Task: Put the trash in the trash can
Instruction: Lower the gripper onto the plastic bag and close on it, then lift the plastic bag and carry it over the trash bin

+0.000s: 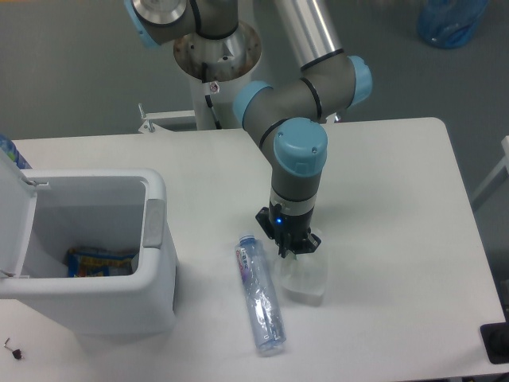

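A crumpled whitish plastic wrapper point(303, 278) lies on the white table, right of centre. My gripper point(288, 247) points straight down onto its upper edge, its fingers drawn together and pinching the wrapper's top. Just left of it, a crushed clear plastic bottle point(259, 296) with a bluish-purple label lies lengthwise, cap end toward the back. The white trash can point(156, 227) stands at the left front of the table with its lid point(14, 211) swung open.
A blue-and-yellow snack packet point(99, 261) lies at the bottom of the can. The arm's base column point(216, 56) rises behind the table's back edge. A blue bag point(452, 20) sits on the floor at far right.
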Action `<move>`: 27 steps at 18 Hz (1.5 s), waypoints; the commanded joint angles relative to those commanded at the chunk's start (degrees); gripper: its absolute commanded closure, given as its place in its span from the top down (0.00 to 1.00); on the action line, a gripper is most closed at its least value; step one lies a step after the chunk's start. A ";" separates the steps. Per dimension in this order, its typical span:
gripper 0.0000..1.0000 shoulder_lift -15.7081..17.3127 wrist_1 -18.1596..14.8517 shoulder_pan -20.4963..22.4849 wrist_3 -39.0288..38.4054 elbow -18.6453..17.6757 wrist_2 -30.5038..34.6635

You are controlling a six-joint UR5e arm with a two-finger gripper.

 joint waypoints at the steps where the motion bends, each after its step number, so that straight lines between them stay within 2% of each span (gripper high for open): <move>1: 0.00 0.00 0.00 0.09 -0.09 0.09 0.00; 5: 0.00 0.96 -0.09 0.97 -0.35 1.58 -0.61; 9: 0.00 2.73 -0.09 1.67 -6.93 3.69 -4.65; 12: 0.00 4.92 0.00 1.50 -15.44 6.06 -5.71; 15: 0.00 5.62 -0.09 1.41 -22.57 8.78 -9.74; 20: 0.00 9.57 0.00 1.14 -36.18 11.42 -12.74; 23: 0.00 12.64 0.00 1.06 -44.62 12.04 -15.29; 27: 0.00 17.30 0.00 -0.52 -53.15 11.69 -15.65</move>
